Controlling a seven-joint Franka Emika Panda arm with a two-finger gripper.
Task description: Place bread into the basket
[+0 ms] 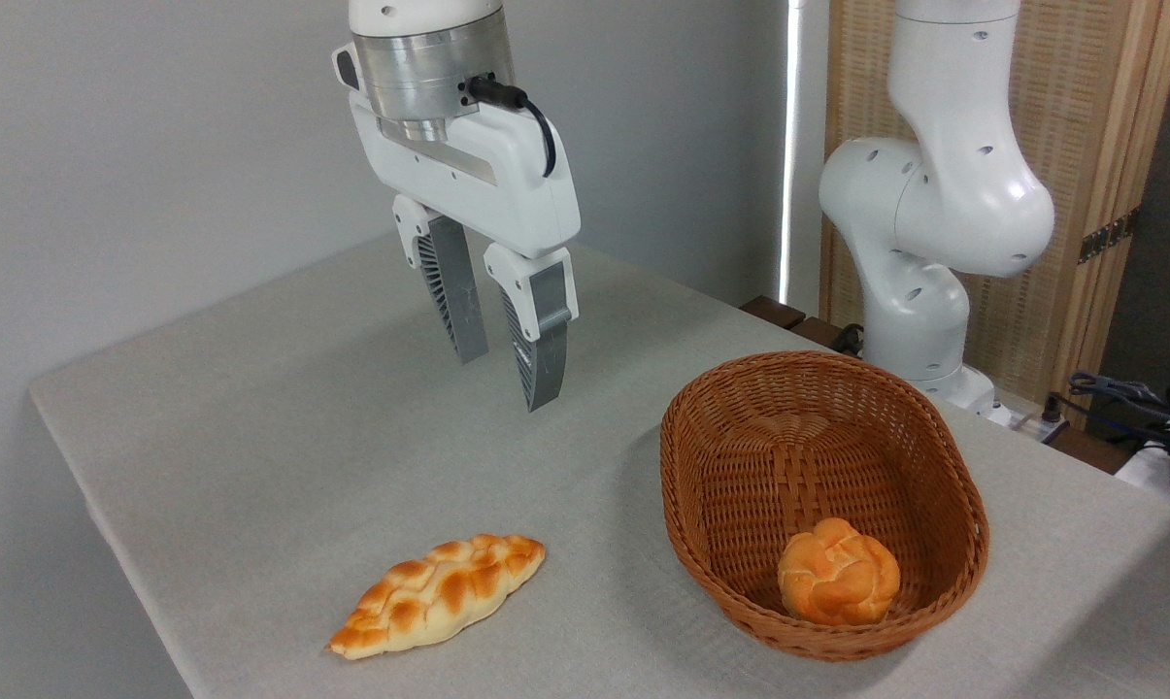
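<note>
The bread [439, 593], a long braided loaf with a golden-orange crust, lies flat on the grey table near the front edge. To its right stands the oval brown wicker basket [720, 456]. My gripper [509, 381] hangs well above the table, up and behind the loaf and left of the basket. Its two ribbed fingers [538, 354] point down and stand apart, with nothing between them.
A small round knotted orange roll [838, 572] sits inside the basket at its near end. The arm's white base [919, 243] rises behind the basket. Cables and gear [1143, 408] lie at the far right. The grey table [254, 427] ends close to the loaf's left.
</note>
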